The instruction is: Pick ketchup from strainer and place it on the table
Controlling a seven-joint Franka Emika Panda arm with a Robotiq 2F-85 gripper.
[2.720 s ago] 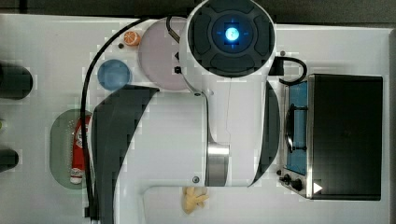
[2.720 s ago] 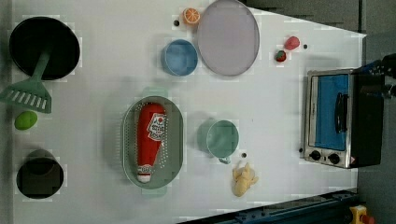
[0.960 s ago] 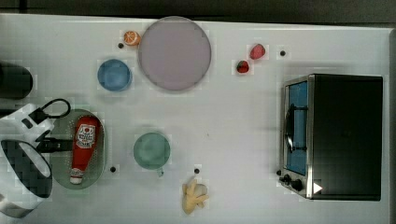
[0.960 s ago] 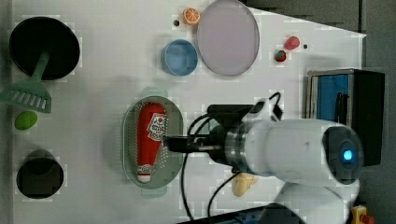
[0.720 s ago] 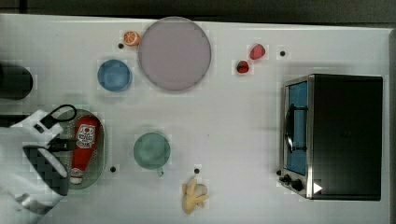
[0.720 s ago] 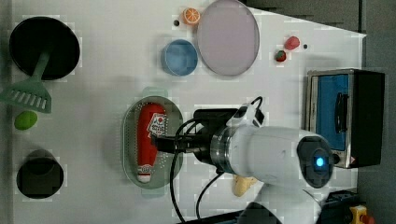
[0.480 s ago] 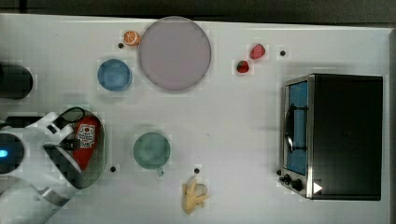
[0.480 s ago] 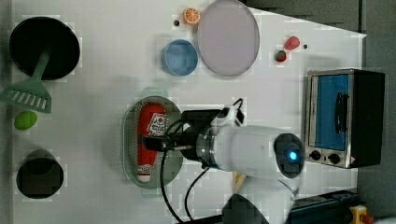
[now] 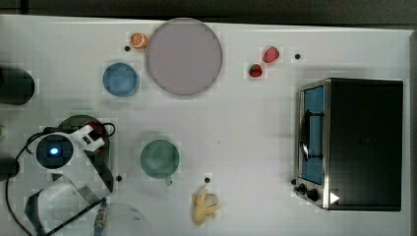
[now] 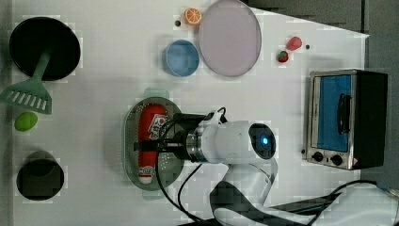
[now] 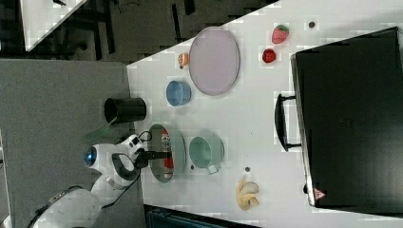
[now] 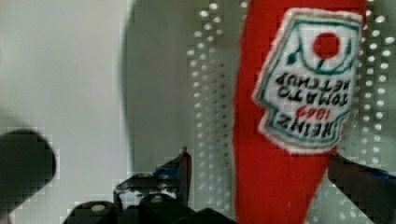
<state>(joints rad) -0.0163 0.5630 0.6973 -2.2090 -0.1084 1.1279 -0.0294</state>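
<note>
White bench [image 9: 246, 128] spans the top view, marked with a few dark dots. My arm covers most of the strainer [image 9: 74, 120]; a sliver of the ketchup [image 9: 98, 129] shows red beside my wrist. Further out from my end effector stand a dark green cup [image 9: 159, 158], a blue cup [image 9: 120, 79], a grey-lilac plate [image 9: 184, 56], two strawberries [image 9: 270, 54] and a toaster oven [image 9: 354, 142].

Left view: my end effector [image 10: 147, 146] reaches across the strainer [image 10: 131, 141], directly over the ketchup [image 10: 149, 141]. The bottle lies lengthwise in the basket, white cap toward the left view's bottom. One finger [image 10: 141, 146] shows as a dark bar crossing the bottle's body. A green spatula [image 10: 28, 94] and a lime [image 10: 25, 121] lie well apart from my end effector.

Right view: my end effector [image 11: 159, 154] is at the strainer [image 11: 177, 152], with the ketchup [image 11: 167, 151] lying inside it, just beside the dark green cup [image 11: 206, 152].

Wrist view: the ketchup [image 12: 289, 121] lies on the strainer's [image 12: 163, 93] perforated bottom, label up. My fingers [image 12: 177, 172] stand apart, one on each side of the red body, neither visibly pressing on it. The bottle is between them, not clamped.
</note>
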